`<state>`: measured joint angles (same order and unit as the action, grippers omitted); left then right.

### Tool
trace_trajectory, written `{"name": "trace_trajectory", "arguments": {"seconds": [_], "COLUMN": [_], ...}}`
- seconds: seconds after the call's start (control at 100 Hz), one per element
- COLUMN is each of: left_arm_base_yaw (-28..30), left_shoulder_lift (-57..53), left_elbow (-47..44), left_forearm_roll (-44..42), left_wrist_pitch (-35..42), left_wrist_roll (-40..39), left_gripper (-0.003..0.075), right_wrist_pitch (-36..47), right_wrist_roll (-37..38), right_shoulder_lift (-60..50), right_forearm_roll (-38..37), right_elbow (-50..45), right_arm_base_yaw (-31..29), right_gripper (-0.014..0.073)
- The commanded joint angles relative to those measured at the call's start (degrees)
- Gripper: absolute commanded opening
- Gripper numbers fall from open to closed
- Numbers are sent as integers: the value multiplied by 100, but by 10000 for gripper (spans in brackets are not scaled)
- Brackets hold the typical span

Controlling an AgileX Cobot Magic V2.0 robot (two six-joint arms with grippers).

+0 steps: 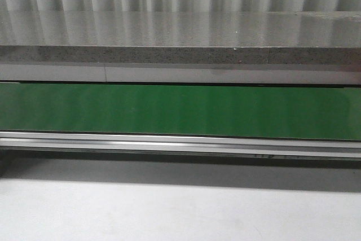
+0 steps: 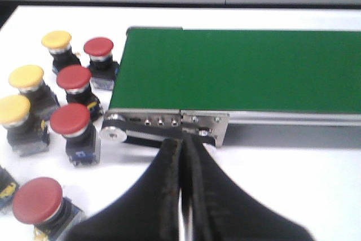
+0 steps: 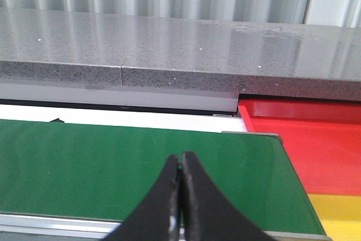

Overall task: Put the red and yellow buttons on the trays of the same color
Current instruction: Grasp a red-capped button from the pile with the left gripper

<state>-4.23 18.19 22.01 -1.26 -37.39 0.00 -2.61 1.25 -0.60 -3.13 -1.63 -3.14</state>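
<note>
Front cam: I see only the green conveyor belt (image 1: 180, 110), its alu rail, white table (image 1: 180, 213) and grey stone ledge (image 1: 180, 55) behind; no arms in that view.

L wrist cam: left gripper (image 2: 183, 156) has fingers pressed together, nothing between them, hanging just before the belt's roller end. Beside that end I count 4 red buttons (image 2: 70, 118) and 3 yellow buttons (image 2: 26, 77) loose on the table, upright, clustered, some touching.

R wrist cam: right gripper (image 3: 180, 165) fingers likewise closed on nothing, over the belt's other end. Just past that end sit the red tray (image 3: 304, 139) and yellow tray (image 3: 338, 213), side by side, no buttons on the visible parts
</note>
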Motion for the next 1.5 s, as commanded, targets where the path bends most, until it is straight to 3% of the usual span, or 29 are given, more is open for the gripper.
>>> {"name": "trace_trajectory", "arguments": {"seconds": [0.0, 0.08, 0.15, 0.35, 0.44, 0.68, 0.89, 1.04, 1.29, 1.49], "left_arm_base_yaw": [-6, 6, 6, 6, 6, 268, 1275, 2131, 3357, 3427], "left_shoulder_lift": [635, 1159, 1604, 2498, 2765, 3216, 3276, 3626, 4655, 5327], "left_elbow": [428, 589, 736, 1111, 1275, 1752, 1764, 1785, 1785, 1787], "left_forearm_roll": [11, 11, 11, -362, -733, -944, -877, -395, 196, 810], "left_wrist_pitch": [12, -161, -330, -436, -598, -1573, -1745, -1954, -1696, -1190], "left_wrist_roll": [0, 0, -33, -914, -1519, -1975, -1889, -1092, -311, -40], "left_gripper": [-20, -10, 58, 479, 582, 587, 586, 585, 584, 575], "right_wrist_pitch": [437, 437, 437, 437, 437, 437, 437, 437, 437, 437], "right_wrist_roll": [6, 6, 6, 6, 6, 6, 6, 6, 6, 6], "right_shoulder_lift": [-93, -93, -93, -93, -93, -93, -93, -93, -93, -93], "right_forearm_roll": [-56, -56, -56, -56, -56, -56, -56, -56, -56, -56], "right_elbow": [114, 114, 114, 114, 114, 114, 114, 114, 114, 114], "right_arm_base_yaw": [-28, -28, -28, -28, -28, -28, -28, -28, -28, -28], "right_gripper": [-65, -65, -65, -65, -65, -65, -65, -65, -65, -65]}}
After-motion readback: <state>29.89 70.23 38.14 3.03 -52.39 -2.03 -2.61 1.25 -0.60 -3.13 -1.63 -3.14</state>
